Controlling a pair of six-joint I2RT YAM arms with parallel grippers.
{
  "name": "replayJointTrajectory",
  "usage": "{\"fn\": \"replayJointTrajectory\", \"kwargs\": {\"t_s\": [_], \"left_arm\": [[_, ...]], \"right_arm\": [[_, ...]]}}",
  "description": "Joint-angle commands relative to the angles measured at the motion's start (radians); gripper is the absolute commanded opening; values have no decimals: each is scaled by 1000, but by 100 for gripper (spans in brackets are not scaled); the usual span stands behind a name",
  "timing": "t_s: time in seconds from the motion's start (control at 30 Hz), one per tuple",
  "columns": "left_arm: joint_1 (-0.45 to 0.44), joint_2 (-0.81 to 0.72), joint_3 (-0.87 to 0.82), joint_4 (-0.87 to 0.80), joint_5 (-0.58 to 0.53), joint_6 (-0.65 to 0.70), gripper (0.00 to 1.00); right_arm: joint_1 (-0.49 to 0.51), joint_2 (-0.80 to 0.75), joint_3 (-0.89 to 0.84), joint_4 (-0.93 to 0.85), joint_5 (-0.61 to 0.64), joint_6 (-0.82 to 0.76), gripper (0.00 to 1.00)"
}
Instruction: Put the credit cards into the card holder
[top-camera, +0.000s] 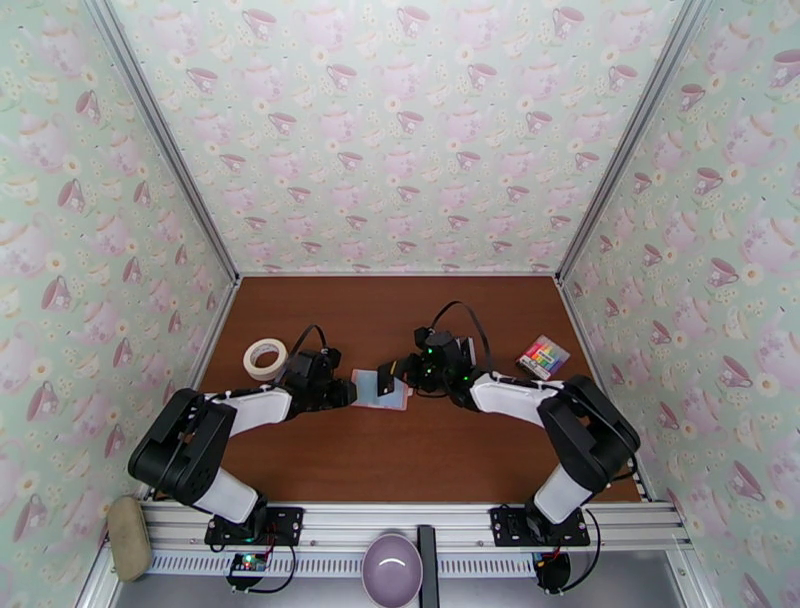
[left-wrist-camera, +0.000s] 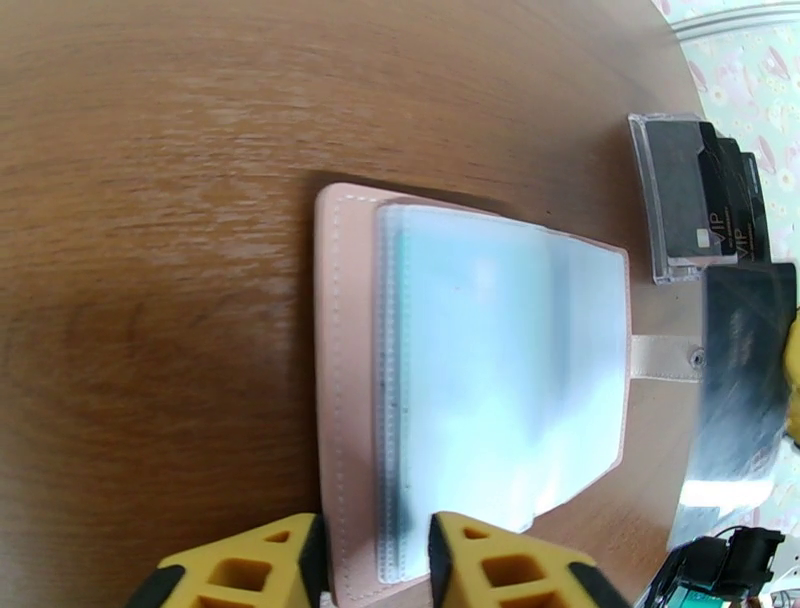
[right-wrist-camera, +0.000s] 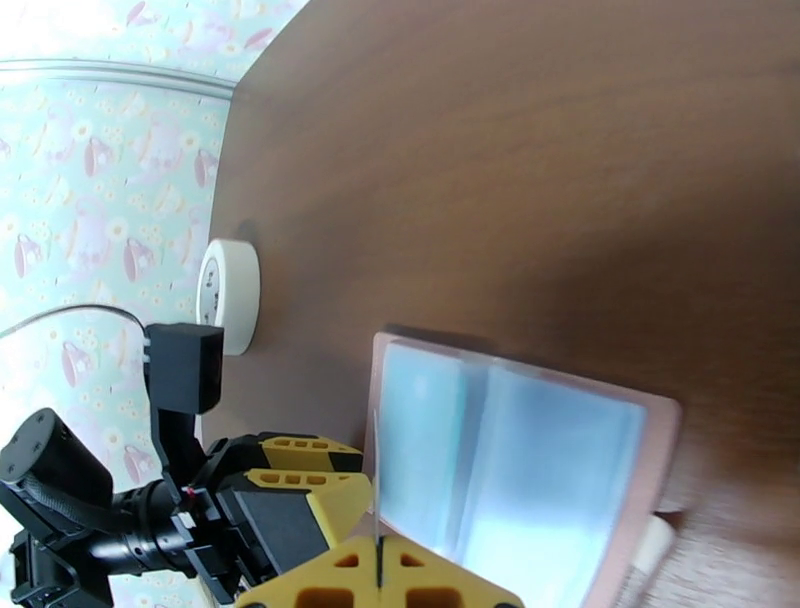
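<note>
The right gripper (right-wrist-camera: 378, 565) pinches 1 dark card (left-wrist-camera: 740, 380). The left gripper (left-wrist-camera: 375, 552) stands open at the left edge of the open card holder (top-camera: 392, 398), mid table. I think the card should tip flat, then slide slowly into a pocket. The holder lies long left to right, with its tab (left-wrist-camera: 665, 358) pointing right.

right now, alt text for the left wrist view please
An open pink card holder lies on a brown table, clear sleeves up, its near edge between the yellow fingers of the left gripper. At right, a black card overlaps its snap tab, beside a clear stand of dark cards.
</note>
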Motion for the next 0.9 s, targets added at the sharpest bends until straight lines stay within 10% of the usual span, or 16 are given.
{"fn": "replayJointTrajectory", "kwargs": {"t_s": [0.0, 0.87], "left_arm": [[-3, 40, -20, -50, -6, -3, 27], [-3, 51, -17, -57, -7, -4, 11]], "right_arm": [[15, 35, -37, 122, 18, 47, 0], [45, 146, -88, 271, 156, 106, 0]]}}
